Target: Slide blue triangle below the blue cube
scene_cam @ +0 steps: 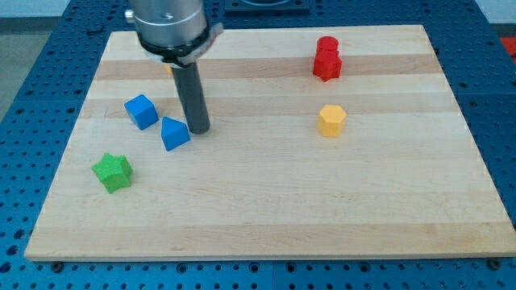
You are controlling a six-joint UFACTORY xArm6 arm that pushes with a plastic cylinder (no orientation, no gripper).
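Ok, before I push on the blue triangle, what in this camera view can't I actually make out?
- Contact: my tip sits just right of the blue triangle; whether they touch cannot be told.
- An orange sliver behind the rod: the arm hides most of it, shape unknown.
- The red block: too small to name its shape, or tell whether it is one piece or two.
- The arm above the rod: cut off by the view's top.

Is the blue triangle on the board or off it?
On. The blue triangle rests on the wooden board, right of the blue cube, with my tip beside it.
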